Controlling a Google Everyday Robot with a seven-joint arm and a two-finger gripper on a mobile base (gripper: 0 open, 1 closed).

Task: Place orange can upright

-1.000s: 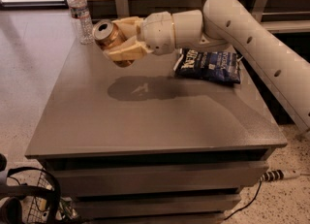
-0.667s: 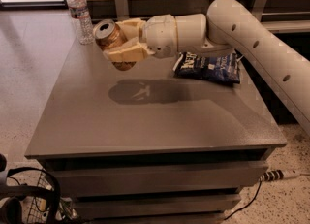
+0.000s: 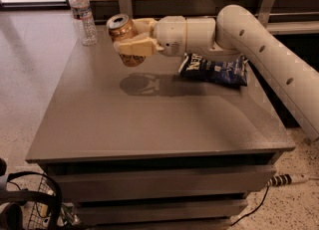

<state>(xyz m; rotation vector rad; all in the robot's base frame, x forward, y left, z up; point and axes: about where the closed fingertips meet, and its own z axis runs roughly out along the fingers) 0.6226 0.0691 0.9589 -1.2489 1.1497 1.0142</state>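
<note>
The orange can (image 3: 123, 34) is a shiny orange-gold drink can with a silver pull-tab top. My gripper (image 3: 133, 43) is shut on it and holds it in the air above the far left part of the grey table (image 3: 149, 124). The can is nearly upright, its top tilted a little to the left. The fingers (image 3: 135, 48) wrap across its middle, so part of the label is hidden. Its shadow lies on the table below.
A clear plastic water bottle (image 3: 82, 14) stands at the table's far left corner, close to the can. A dark blue chip bag (image 3: 214, 69) lies at the far right under my arm (image 3: 259, 50). A wire basket (image 3: 30, 206) sits on the floor at lower left.
My gripper has turned the can from lying tilted toward more upright, and has shifted slightly right along the table's far side.
</note>
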